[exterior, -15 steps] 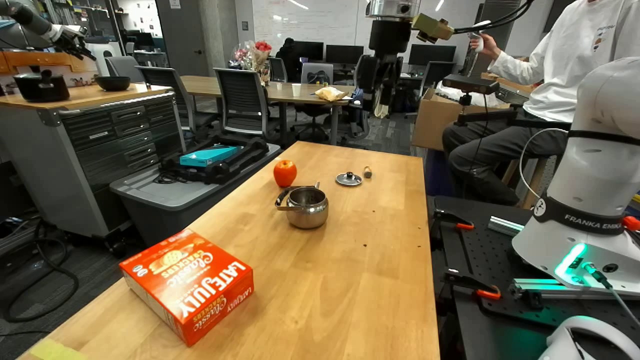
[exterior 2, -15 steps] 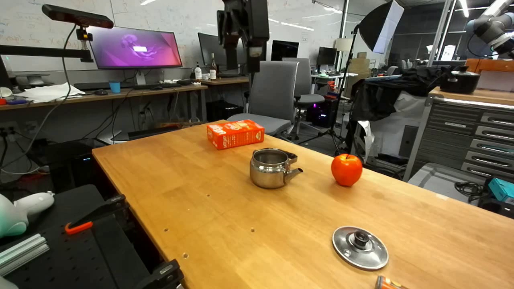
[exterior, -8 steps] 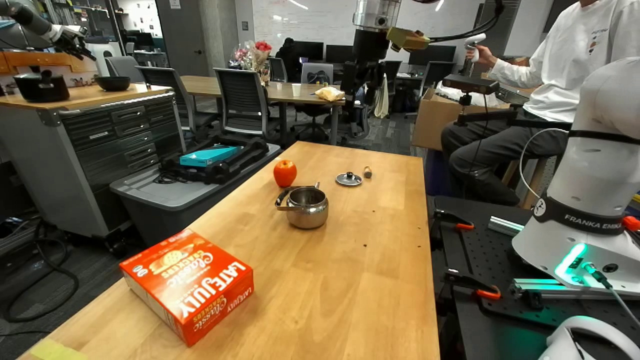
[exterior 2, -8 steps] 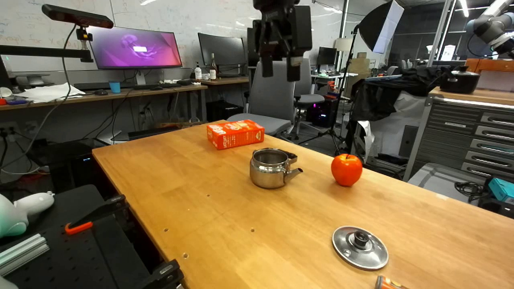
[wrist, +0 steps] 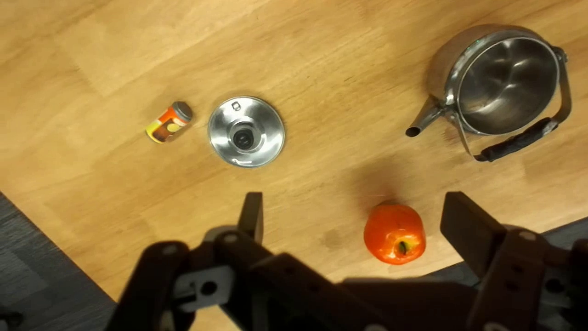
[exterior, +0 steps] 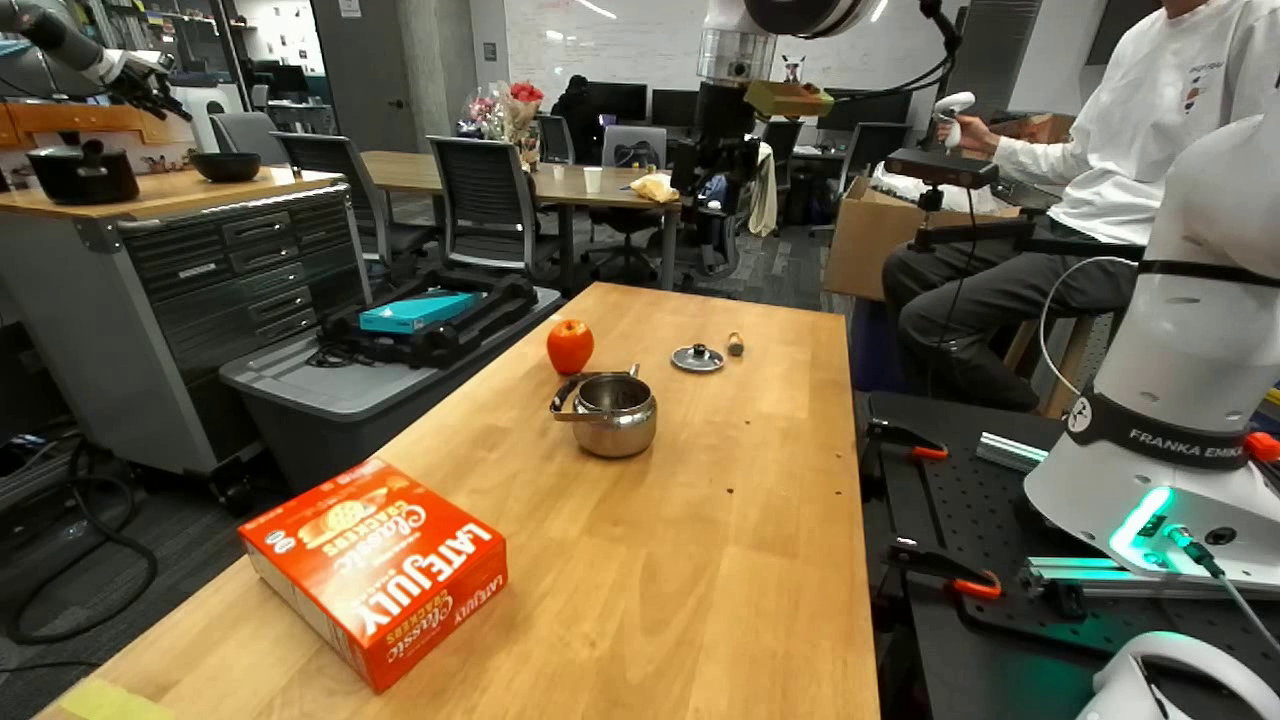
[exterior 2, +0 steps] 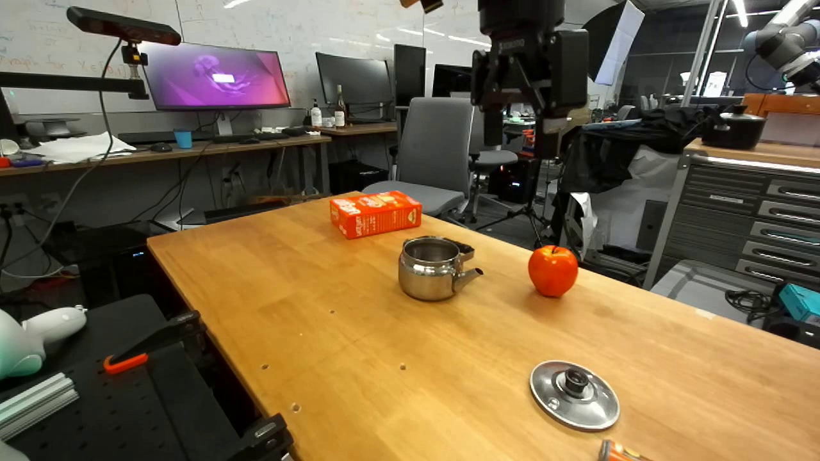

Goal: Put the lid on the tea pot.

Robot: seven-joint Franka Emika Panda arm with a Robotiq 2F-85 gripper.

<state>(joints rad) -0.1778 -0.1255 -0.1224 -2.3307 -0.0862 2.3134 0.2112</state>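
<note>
The lid (wrist: 246, 131) is a flat round silver disc with a black knob. It lies knob up on the table, and also shows in both exterior views (exterior: 698, 358) (exterior 2: 592, 403). The tea pot (wrist: 455, 69) is a small shiny steel pot standing upright and uncovered, its dark-gripped handle tilted to one side. It shows in both exterior views (exterior: 615, 425) (exterior 2: 428, 275). My gripper (wrist: 353, 195) is open and empty, high above the table, pointing down. In an exterior view the gripper (exterior 2: 520, 137) hangs in the air, well above the pot, apple and lid.
A red-orange apple (wrist: 395, 234) stands on the table near the pot's spout. A small orange-and-yellow cylinder (wrist: 169, 122) lies beside the lid. An orange cracker box (exterior: 375, 560) lies at the table's other end. A person (exterior: 1130, 150) sits beyond the table.
My gripper has moved over the table toward the lid's end: rightward and down in an exterior view, leftward in the opposite one. It stays open. The lid and pot have not moved.
</note>
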